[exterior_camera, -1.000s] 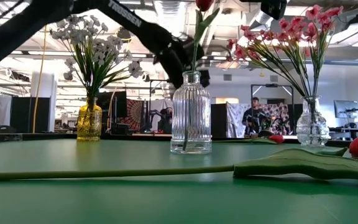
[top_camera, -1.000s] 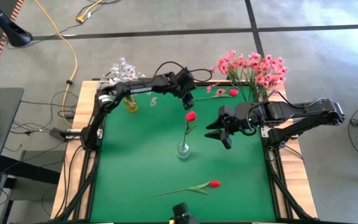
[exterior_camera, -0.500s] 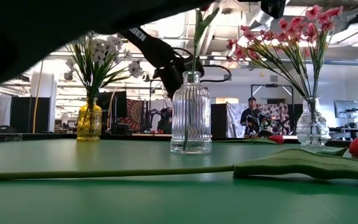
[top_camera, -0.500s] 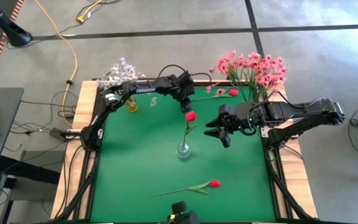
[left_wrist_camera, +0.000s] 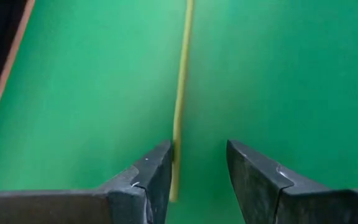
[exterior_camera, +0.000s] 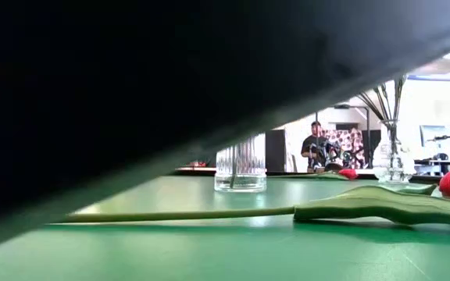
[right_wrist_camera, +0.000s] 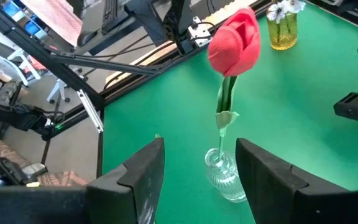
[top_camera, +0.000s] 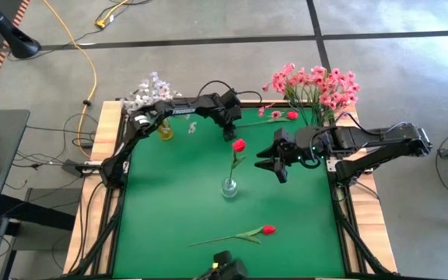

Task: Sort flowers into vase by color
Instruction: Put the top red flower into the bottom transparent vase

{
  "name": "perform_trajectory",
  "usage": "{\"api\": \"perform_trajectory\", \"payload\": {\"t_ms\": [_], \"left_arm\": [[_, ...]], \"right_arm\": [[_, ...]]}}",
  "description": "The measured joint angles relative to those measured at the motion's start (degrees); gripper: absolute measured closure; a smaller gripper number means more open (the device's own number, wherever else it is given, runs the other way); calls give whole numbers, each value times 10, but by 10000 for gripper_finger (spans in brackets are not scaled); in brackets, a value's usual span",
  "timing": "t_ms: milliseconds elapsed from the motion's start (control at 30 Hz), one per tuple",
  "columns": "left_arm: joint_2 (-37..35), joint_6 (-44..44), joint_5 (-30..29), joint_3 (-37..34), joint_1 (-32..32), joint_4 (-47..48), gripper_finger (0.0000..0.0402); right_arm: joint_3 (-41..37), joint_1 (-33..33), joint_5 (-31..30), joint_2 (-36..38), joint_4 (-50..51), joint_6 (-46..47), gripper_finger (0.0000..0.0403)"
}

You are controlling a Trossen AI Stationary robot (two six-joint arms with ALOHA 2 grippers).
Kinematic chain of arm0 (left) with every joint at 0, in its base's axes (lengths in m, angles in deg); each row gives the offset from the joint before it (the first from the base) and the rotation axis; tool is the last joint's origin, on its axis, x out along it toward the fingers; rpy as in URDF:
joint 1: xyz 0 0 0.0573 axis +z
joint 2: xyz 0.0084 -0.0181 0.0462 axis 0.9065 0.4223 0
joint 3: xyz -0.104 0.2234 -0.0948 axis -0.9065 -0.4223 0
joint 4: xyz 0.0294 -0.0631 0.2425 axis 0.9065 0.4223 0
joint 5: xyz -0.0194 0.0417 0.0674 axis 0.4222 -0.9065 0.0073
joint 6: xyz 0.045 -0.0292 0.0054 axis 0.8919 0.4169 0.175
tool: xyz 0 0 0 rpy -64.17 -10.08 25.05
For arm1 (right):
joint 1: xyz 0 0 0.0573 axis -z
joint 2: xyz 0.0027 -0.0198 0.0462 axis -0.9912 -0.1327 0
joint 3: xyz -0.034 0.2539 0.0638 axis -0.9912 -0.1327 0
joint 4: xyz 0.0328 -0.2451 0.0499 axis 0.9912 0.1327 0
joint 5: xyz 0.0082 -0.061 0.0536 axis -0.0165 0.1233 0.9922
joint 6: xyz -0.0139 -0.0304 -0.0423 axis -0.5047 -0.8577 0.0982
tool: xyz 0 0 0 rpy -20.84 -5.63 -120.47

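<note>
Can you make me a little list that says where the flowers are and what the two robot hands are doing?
red flower in vase: one red bud stands in the clear vase mid-table
red flowers lying flat: one near the front edge, one at the back
pink flowers: bunch at the back right corner
whitish flowers: bunch in the yellow vase, back left
left gripper: open, around a stem lying on the mat
right gripper: open, empty, facing the clear vase

The green-topped counter (top_camera: 169, 202) carries a ribbed clear glass vase (top_camera: 229, 187) at its middle, a yellow glass vase (top_camera: 164, 129), and two red long-stemmed buds lying flat (top_camera: 267, 229) (top_camera: 291, 115).
</note>
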Motion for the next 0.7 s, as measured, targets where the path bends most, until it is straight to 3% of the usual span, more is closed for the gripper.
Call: {"api": "perform_trajectory", "payload": {"t_ms": [500, 700], "left_arm": [[0, 45, -78, 3, -14, 36, 263], [0, 63, -67, 3, -14, 44, 300]], "right_arm": [[0, -6, 0, 0, -9, 13, 180], [0, -6, 0, 0, -16, 9, 180]]}}
